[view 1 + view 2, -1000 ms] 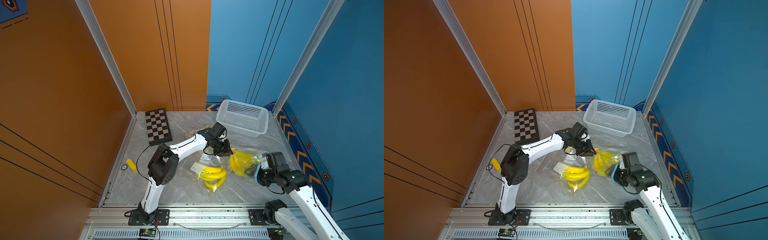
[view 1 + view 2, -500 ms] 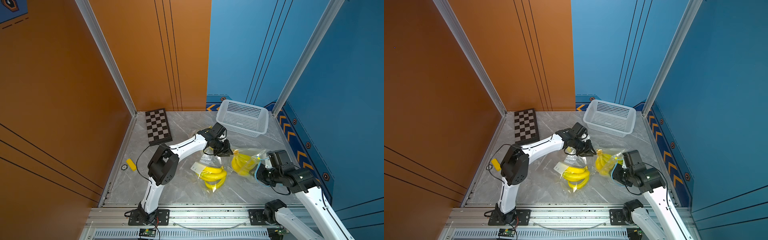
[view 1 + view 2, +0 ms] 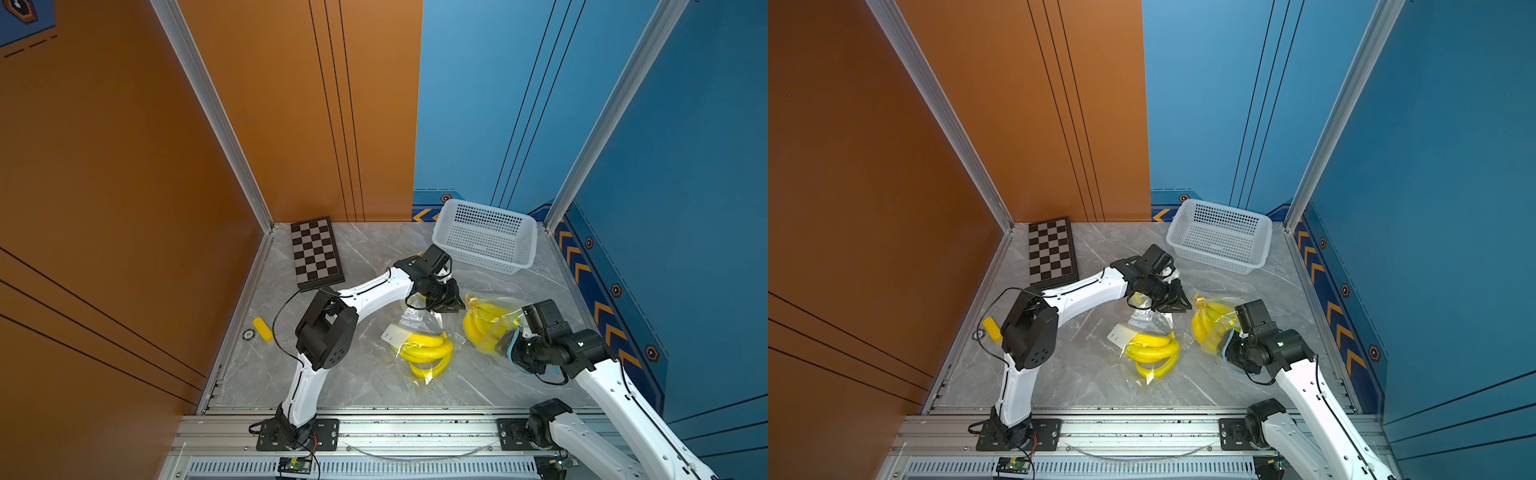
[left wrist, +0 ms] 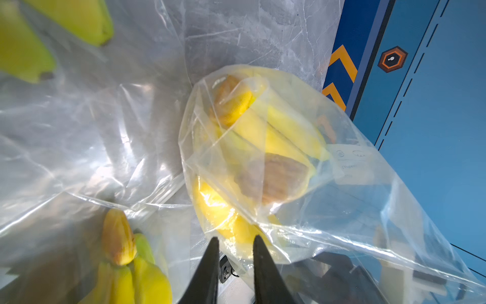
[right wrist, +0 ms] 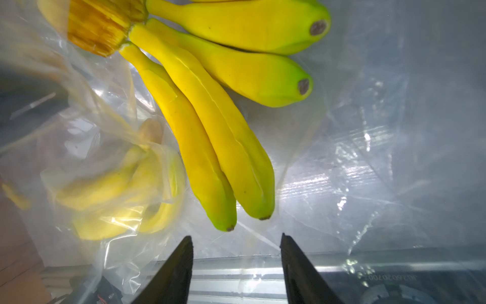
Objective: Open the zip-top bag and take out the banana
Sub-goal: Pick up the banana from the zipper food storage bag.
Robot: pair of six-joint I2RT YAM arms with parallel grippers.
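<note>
A clear zip-top bag point(image 3: 505, 318) point(image 4: 368, 200) holds a yellow banana bunch point(image 3: 482, 324) point(image 3: 1208, 328) point(image 4: 276, 136) and stands between my two grippers. My left gripper point(image 3: 451, 307) point(image 4: 234, 238) is at the bag's far end, its jaws a narrow gap apart with bag film pinched between them. My right gripper point(image 3: 505, 343) point(image 5: 236, 237) is open at the bag's near end, with film all around it. Nothing lies between its fingers. The banana point(image 5: 210, 147) tips hang just beyond them.
A second bag of bananas point(image 3: 424, 353) point(image 5: 115, 197) lies left of the held one. A white basket point(image 3: 486, 237) stands at the back right, a chessboard point(image 3: 316, 253) at the back left, and a small yellow block point(image 3: 262, 328) by the left wall.
My right arm drifted a little to the right and came back, its jaws narrowing slightly and widening again. The left arm stayed put, and the bag shifted a little to the right.
</note>
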